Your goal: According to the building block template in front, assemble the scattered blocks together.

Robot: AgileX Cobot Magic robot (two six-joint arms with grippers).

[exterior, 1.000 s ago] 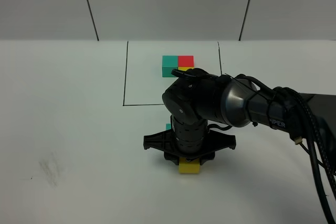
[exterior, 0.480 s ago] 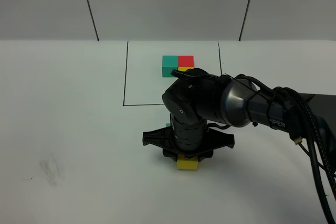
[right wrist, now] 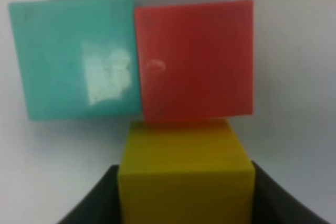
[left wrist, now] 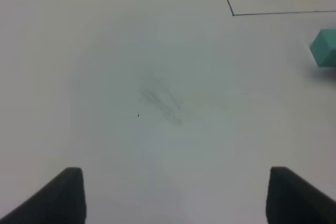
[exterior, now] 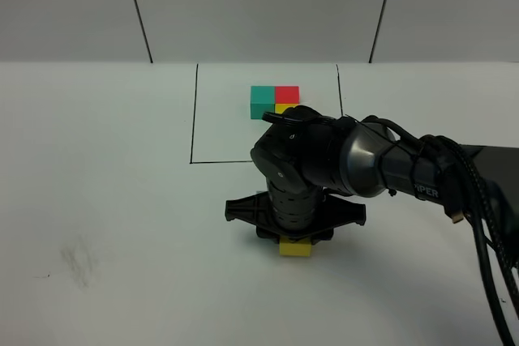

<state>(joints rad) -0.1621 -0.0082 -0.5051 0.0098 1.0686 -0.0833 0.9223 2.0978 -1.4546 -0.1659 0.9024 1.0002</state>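
Note:
The building block template (exterior: 274, 100) of teal, red and yellow cubes sits inside a black-lined rectangle (exterior: 195, 119) at the back. In the right wrist view a loose teal block (right wrist: 79, 56) and a red block (right wrist: 194, 59) lie side by side, touching. The yellow block (right wrist: 186, 174) is just in front of the red one, with my right gripper (right wrist: 186, 198) shut on it. From the high camera only the yellow block (exterior: 295, 249) shows clearly under the right gripper (exterior: 294, 241). My left gripper (left wrist: 176, 198) is open over bare table, and its camera sees the teal block (left wrist: 324, 49).
The right arm (exterior: 389, 168) reaches in from the right and hides nearly all of the loose teal and red blocks from the high camera. A faint grey smudge (exterior: 77, 261) marks the white table at front left. Panel walls (exterior: 259, 6) stand behind.
My right gripper has shifted slightly back and to the right with the yellow block in it. A teal sliver seen beside the arm earlier now looks paler.

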